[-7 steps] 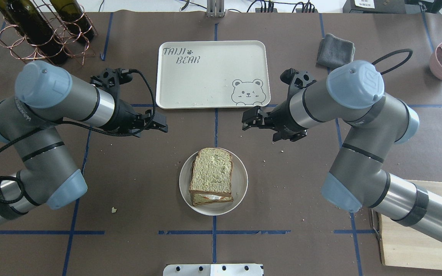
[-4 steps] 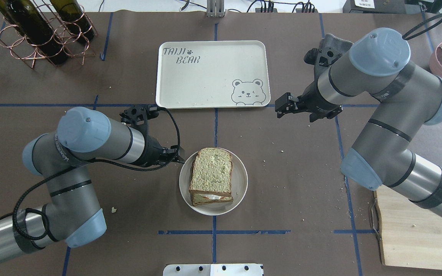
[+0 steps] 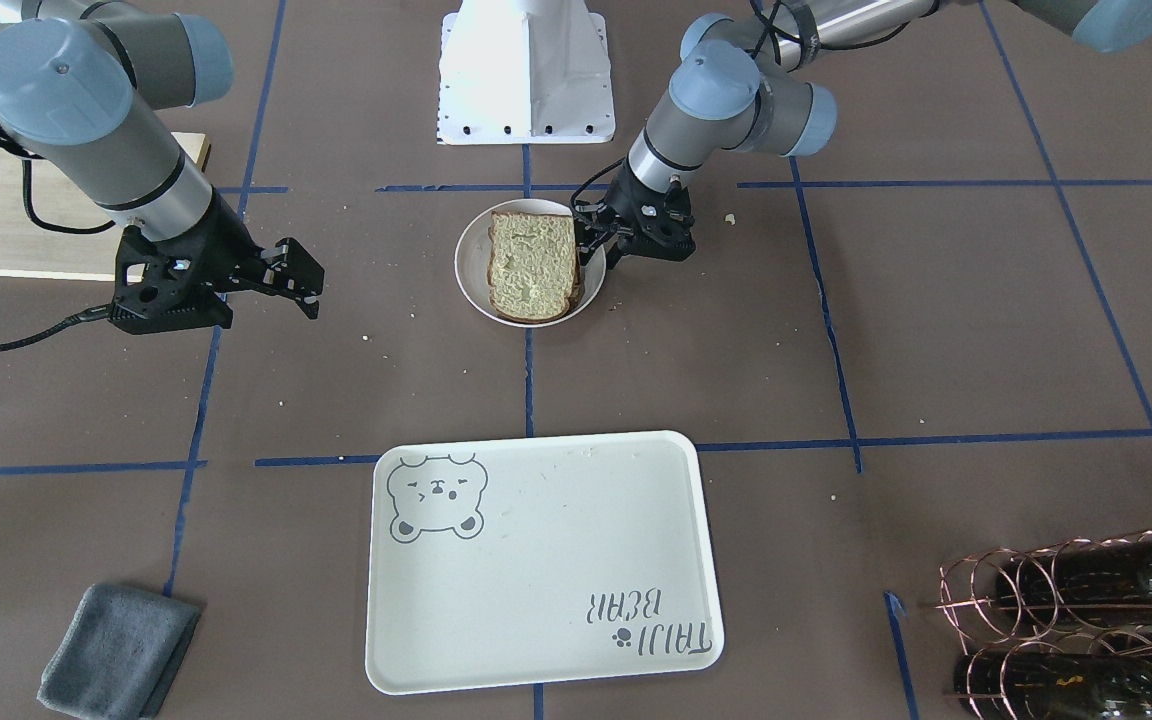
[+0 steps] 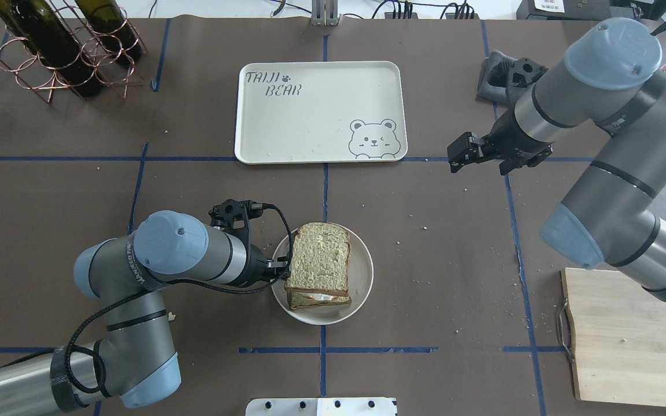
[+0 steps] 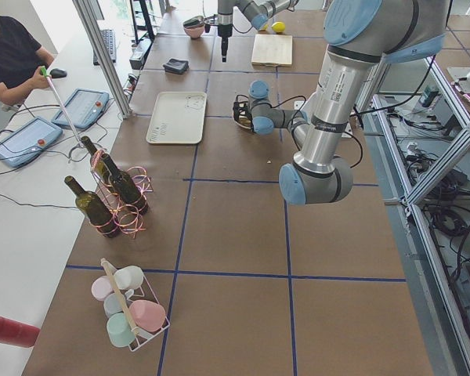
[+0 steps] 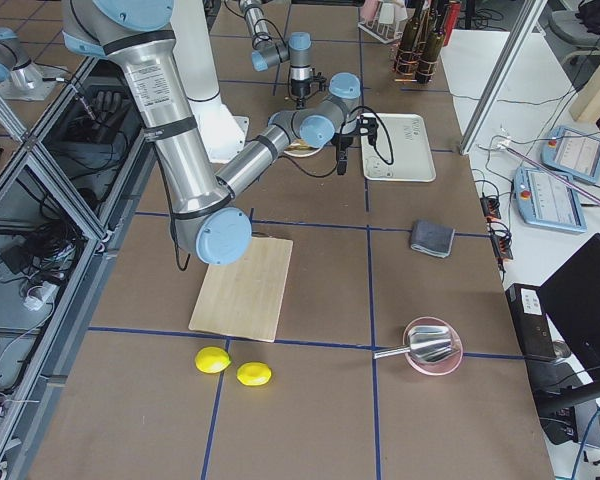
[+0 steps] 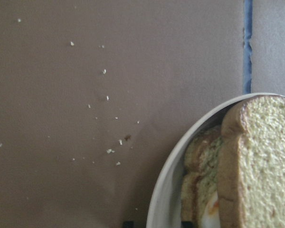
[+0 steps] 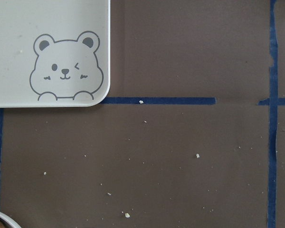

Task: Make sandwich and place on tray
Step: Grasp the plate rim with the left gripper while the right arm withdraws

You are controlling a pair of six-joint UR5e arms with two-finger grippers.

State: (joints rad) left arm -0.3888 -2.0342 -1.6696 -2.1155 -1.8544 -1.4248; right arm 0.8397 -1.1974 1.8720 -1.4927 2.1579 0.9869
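Sandwich [image 4: 317,263] sits stacked on a round white plate [image 4: 362,277] at table centre, on the robot's side and well apart from the tray [image 4: 310,115]. Left gripper [image 4: 284,271] is low at the plate's left rim, just beside the bread, jaws apart and holding nothing. Right gripper [image 4: 459,157] hangs open and empty off the tray's near right corner. The strip of brown table [image 4: 425,260] between plate and tray shows crumbs and blue tape lines. Cutting board [image 4: 628,341], grey cloth [image 3: 116,650] and bottle rack [image 4: 61,52] lie toward the table's edges.
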